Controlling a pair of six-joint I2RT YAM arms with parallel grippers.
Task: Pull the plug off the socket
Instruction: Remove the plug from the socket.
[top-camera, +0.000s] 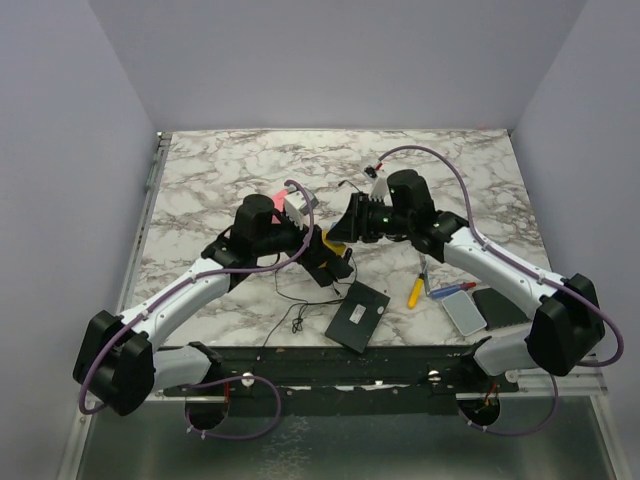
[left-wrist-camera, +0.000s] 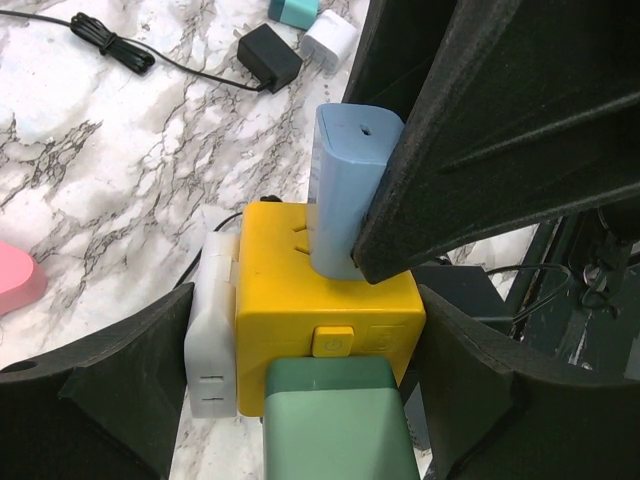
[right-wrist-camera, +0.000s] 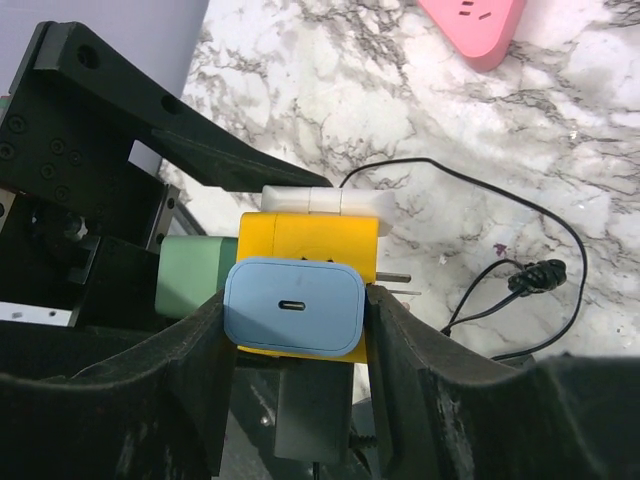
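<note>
A yellow cube socket (left-wrist-camera: 300, 290) sits between the fingers of my left gripper (left-wrist-camera: 305, 352). One pad presses the white plug (left-wrist-camera: 212, 340) on the cube's side and the other pad meets the opposite face. A green plug (left-wrist-camera: 335, 420) sticks out toward the left wrist camera. A blue plug (right-wrist-camera: 293, 305) is seated in the socket (right-wrist-camera: 310, 235), and my right gripper (right-wrist-camera: 298, 318) has a finger against each of its sides. Under the cube hangs a black plug (right-wrist-camera: 315, 400). From above, both grippers meet over the socket (top-camera: 327, 241) at mid-table.
A pink power strip (right-wrist-camera: 475, 25) and a thin black cable (right-wrist-camera: 520, 275) lie on the marble nearby. Loose black (left-wrist-camera: 268, 55) and white (left-wrist-camera: 330, 38) adapters lie further off. A black box (top-camera: 357, 315), a yellow-handled tool (top-camera: 414, 292) and a grey device (top-camera: 463, 312) sit by the near edge.
</note>
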